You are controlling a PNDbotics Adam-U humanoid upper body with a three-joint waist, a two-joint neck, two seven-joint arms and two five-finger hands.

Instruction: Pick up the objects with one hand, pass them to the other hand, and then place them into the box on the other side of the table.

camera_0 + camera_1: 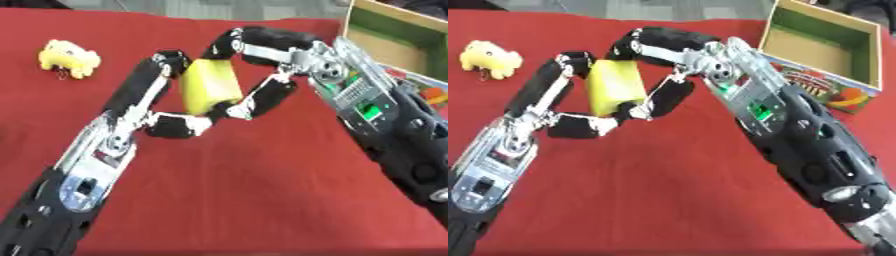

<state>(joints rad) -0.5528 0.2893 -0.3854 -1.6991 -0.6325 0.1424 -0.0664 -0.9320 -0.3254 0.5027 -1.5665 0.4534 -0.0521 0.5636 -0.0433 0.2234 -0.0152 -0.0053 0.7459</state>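
Both hands are on the block [614, 87] right now – it's a yellow rectangular thing sitting up off the red table [667, 200], roughly mid-table and a bit toward the far side. The left hand [166, 100] comes up from the lower left; one finger runs up the block's left edge to its top corner and the thumb hooks in under the bottom end, so it's pinched around the block. The right hand [262, 65] reaches in from the right with a finger arched over the top of the block and another one pressing at its lower right corner, near where the left thumb is. So that hand is clamped on it too – both sets of fingers curl round the same block, one on each side. The box [864, 55] is at the far right corner of the table, open on top, with green inside walls, a tan floor and a printed picture on the front. It's well apart from the hands. Over at the far left there's a small yellow plush toy [68, 57] lying on the cloth by itself, nothing touching it.
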